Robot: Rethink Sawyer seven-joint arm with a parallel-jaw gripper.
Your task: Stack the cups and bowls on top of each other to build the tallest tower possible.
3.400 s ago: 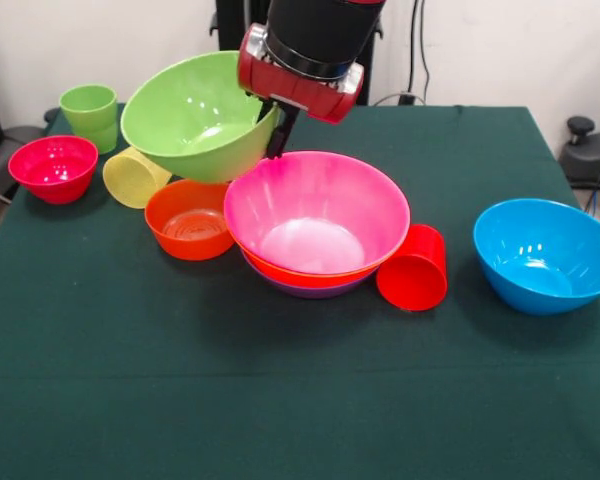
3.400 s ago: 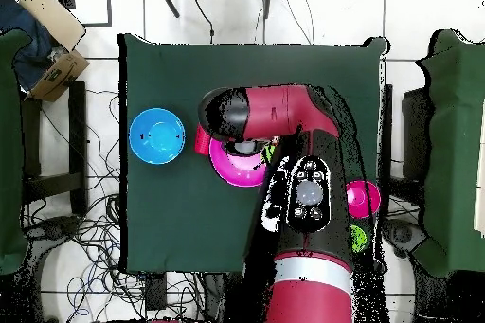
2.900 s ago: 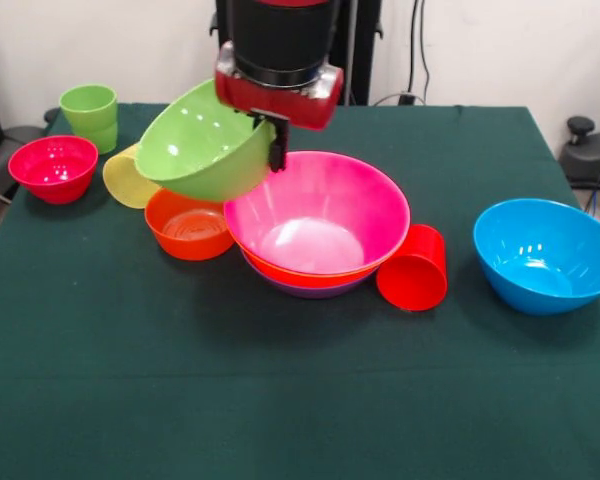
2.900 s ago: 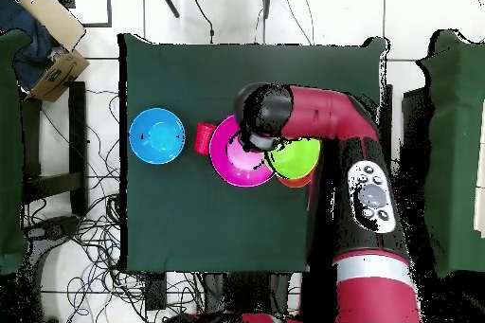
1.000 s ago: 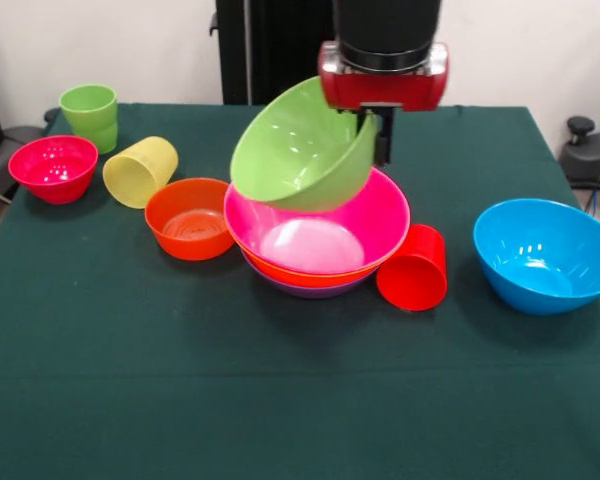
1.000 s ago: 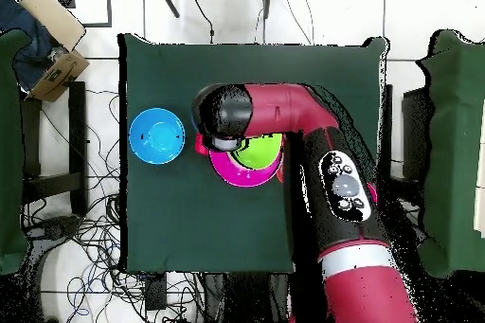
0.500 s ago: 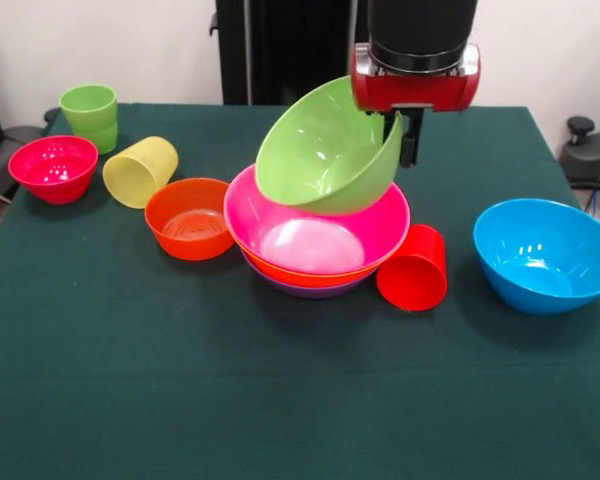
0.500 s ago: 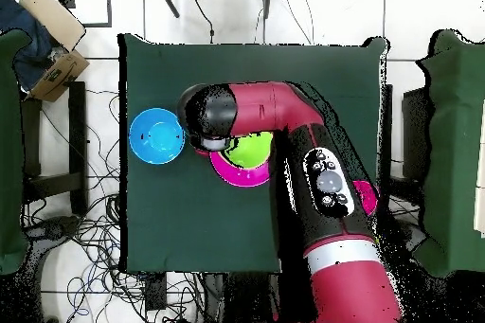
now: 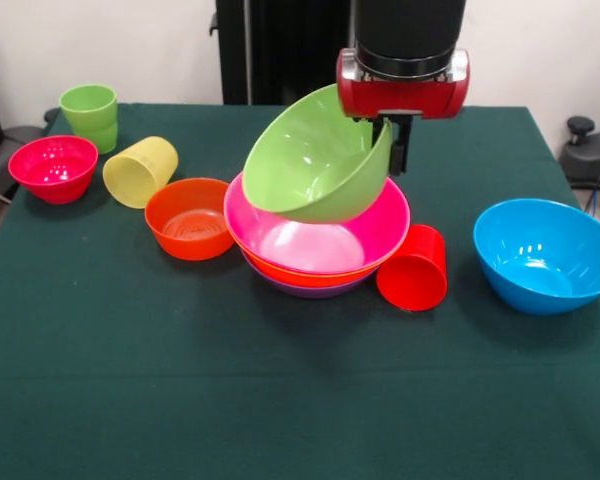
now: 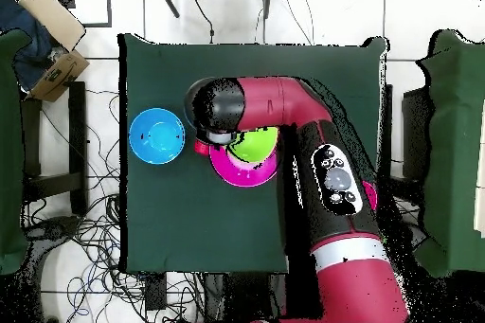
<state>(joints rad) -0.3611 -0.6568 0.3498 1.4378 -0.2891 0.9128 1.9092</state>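
Gripper clamped on the rim of the lime-green bowl, which hangs tilted over the pink bowl atop the tower. Red cup lies beside the tower; blue bowl stands apart.

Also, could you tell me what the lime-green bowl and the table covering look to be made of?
The lime-green bowl looks like glossy moulded plastic: its inside carries soft white highlights. The table covering looks like dark green woven cloth, matte, with no glare; the exact fabric cannot be told.
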